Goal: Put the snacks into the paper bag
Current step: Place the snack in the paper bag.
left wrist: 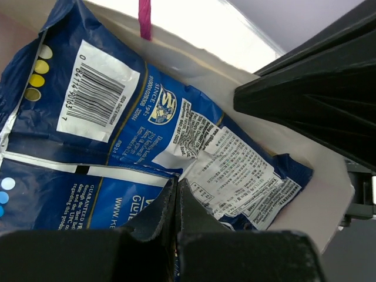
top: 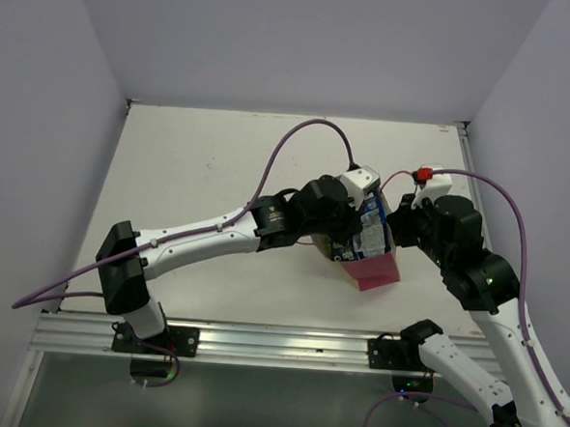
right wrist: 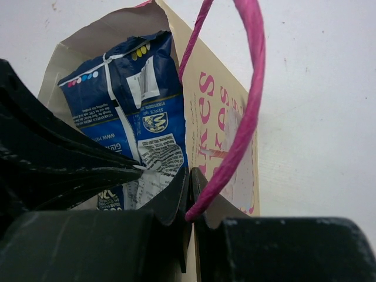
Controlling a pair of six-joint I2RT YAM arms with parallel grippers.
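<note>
On dark blue packet (left wrist: 117,135), ahead of left gripper (left wrist: 177,197): barcode label (left wrist: 97,88) far left, digits starting 0 84114; "SINCE 1982" beside crest logo (left wrist: 163,106); "www.ke…" by fingertips. On paper bag (right wrist: 220,117) front, just past right gripper (right wrist: 191,194): pink letters "kes", rest unreadable.

Left gripper (left wrist: 177,191), right gripper (right wrist: 190,182): jaws together.

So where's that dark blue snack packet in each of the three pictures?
Top external: dark blue packet right of centre, standing in the paper bag between the two arms.
Left wrist: fills the left and middle, close up.
Right wrist: upper left, inside the bag's open mouth.
Shared landmark: the paper bag around it.
</note>
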